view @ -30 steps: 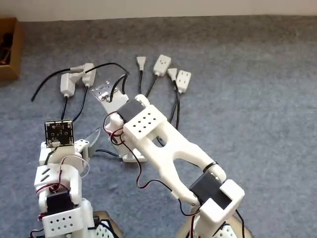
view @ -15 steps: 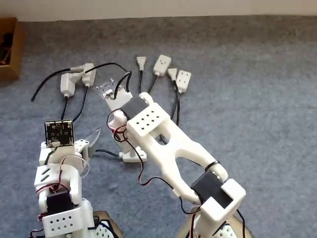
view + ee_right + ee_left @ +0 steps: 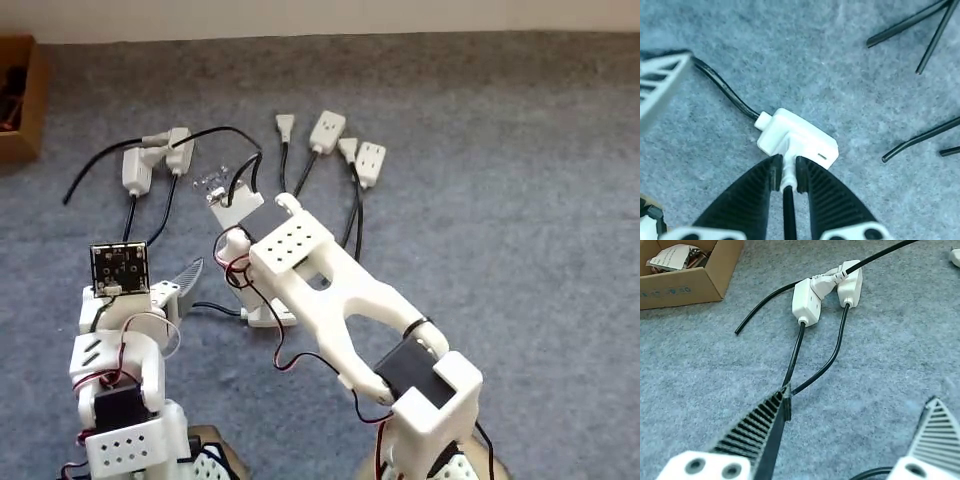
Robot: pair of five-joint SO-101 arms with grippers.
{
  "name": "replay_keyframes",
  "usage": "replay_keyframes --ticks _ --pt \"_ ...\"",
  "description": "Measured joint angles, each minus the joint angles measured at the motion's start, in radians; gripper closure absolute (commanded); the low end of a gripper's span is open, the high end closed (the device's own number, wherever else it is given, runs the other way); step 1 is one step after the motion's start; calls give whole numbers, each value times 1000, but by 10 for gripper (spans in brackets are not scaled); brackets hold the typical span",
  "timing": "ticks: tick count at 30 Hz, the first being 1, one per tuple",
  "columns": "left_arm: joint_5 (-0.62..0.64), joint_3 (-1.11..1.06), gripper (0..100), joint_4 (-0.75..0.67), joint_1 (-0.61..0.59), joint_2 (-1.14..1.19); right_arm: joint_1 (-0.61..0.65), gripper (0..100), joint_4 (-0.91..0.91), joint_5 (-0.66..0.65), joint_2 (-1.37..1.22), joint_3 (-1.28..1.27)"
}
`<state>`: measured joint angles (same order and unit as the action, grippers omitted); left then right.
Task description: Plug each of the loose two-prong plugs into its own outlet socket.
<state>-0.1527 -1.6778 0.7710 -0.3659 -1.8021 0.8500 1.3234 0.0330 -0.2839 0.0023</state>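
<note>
A carpeted indoor room — grey carpet (image 3: 520,200) throughout, a cardboard box (image 3: 18,100), pale wall (image 3: 400,15) behind.

Worktop (image 3: 520,200) was flecked grey, plugs (image 3: 285,124) and sockets (image 3: 327,128) were white, cords (image 3: 825,367) black, fingers (image 3: 747,197) ribbed black, cardboard box (image 3: 690,275) far left brown, arms (image 3: 330,290) white.

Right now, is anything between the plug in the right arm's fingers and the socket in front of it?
Nothing visible. The right gripper's fingers are shut on the plug, whose white body touches the socket lying on the carpet. The loose black cords lie off to the side, clear of that joint.
</note>
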Motion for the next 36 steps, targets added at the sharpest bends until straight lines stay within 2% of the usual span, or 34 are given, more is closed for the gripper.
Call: replay_keyframes --ticks 8,12,20,25,30,36 --pt "0 0 614 0 0 0 -2 991 -155 0 -57 -115" --pt "0 0 614 0 2 0 0 976 -170 0 -72 -118" --pt "-5 0 614 0 41 2 5 693 -153 -29 -18 -124" --pt "-5 0 614 0 44 2 5 666 -152 -120 103 -146" --pt "-5 0 614 0 66 2 -40 666 -31 -143 282 -3" --pt "-28 0 614 0 72 2 -212 666 318 -147 439 265"
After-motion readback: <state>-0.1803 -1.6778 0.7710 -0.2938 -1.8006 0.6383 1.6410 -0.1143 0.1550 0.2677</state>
